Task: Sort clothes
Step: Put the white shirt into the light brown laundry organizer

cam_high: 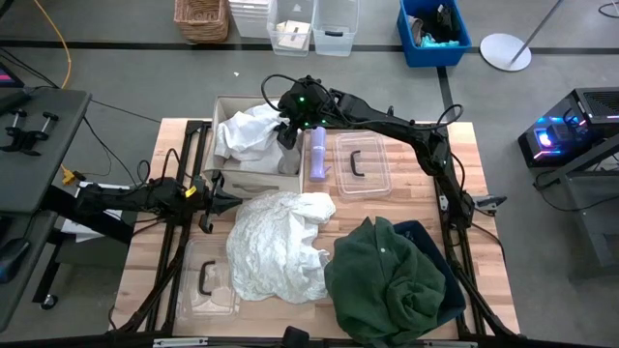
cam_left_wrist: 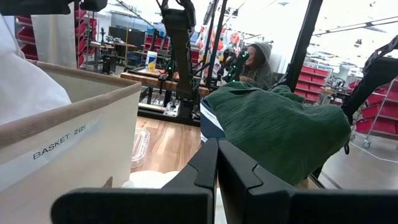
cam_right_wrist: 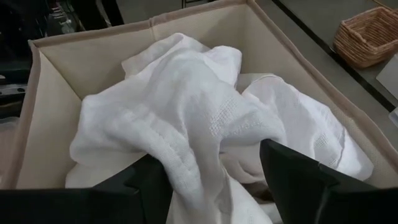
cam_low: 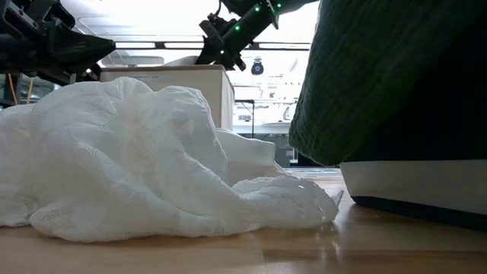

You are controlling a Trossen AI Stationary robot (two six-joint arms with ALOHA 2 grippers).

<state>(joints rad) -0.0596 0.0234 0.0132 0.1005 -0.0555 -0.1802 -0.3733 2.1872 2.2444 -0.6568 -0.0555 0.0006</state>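
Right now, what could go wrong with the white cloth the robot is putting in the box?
The right gripper is open around the white garment, so a fold may catch on a finger and lift out of the basket. Cloth bunched near the rim could spill over.

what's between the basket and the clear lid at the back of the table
A purple bottle-like object lies between the fabric basket and the clear lid, seen in the high view.
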